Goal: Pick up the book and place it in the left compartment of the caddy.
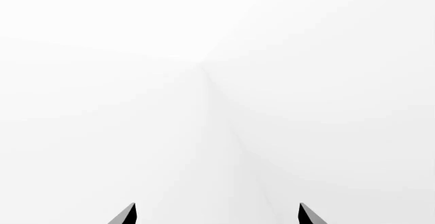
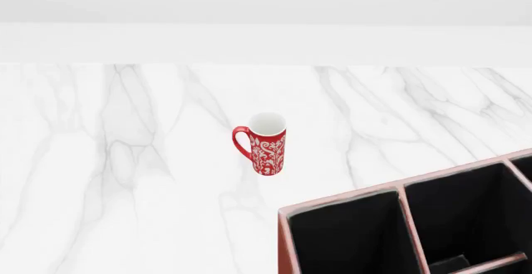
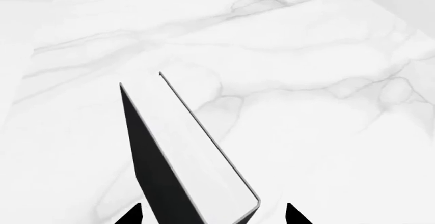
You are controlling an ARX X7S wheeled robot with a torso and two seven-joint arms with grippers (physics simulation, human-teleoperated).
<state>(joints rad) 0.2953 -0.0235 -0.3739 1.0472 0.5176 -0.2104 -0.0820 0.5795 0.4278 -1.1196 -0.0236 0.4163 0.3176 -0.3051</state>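
Marble counter (image 2: 99,180), white with grey veins, fills the head view, with a plain pale wall behind it. Neither arm shows in that view. Near the middle stands a red mug (image 2: 266,144) with a white leaf pattern, upright, its handle turned toward the left and its inside white. To the right of the mug and nearer the robot sits the caddy (image 2: 287,243), a reddish-brown box with pale worn rims and a black inside, cut off by the picture's edge. Its left compartment (image 2: 349,240) is the section closest to the mug; a divider separates it from the sections further right. The mug and caddy stand apart.

The left wrist view shows only blank white surfaces and the two dark tips of the left gripper (image 1: 217,215), spread wide with nothing between them.

In the right wrist view the book (image 3: 180,152), black-covered with white page edges, stands between the tips of the right gripper (image 3: 214,215) above the marble. The tips sit either side of it, but whether they press on it I cannot tell.
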